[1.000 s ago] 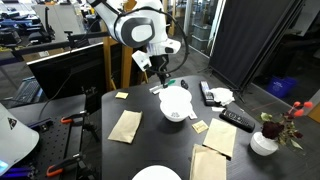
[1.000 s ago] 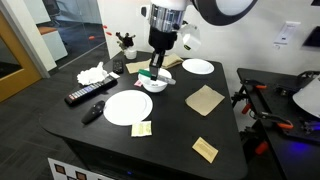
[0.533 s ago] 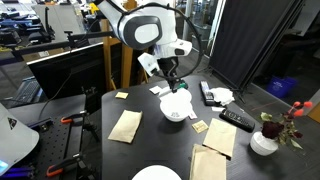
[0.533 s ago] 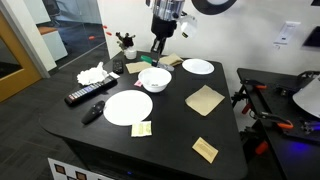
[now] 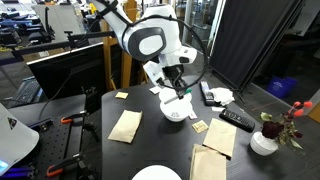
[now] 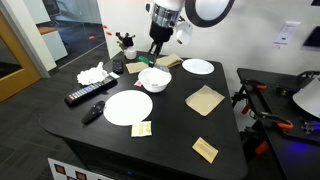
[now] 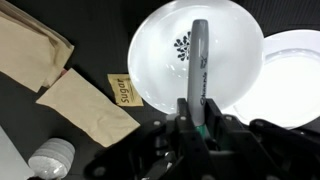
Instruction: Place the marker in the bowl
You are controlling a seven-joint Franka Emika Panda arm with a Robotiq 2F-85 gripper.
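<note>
Swinging sideways over the table (image 6: 175, 125) since a second ago, the arm (image 5: 150, 40) is now hanging above the bowl (image 6: 154, 80). The jaws are gripping the marker (image 7: 199, 60) around its middle, closed tight on it. Seen from the wrist, its long axis is pointing straight out from them, the free tip lying over the bowl's middle. Opening there is probably dropping it inside.

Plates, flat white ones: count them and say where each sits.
2. In an exterior view, the near plate lies in front of the bowl; the far plate lies behind it, to the right. No others show.
</note>
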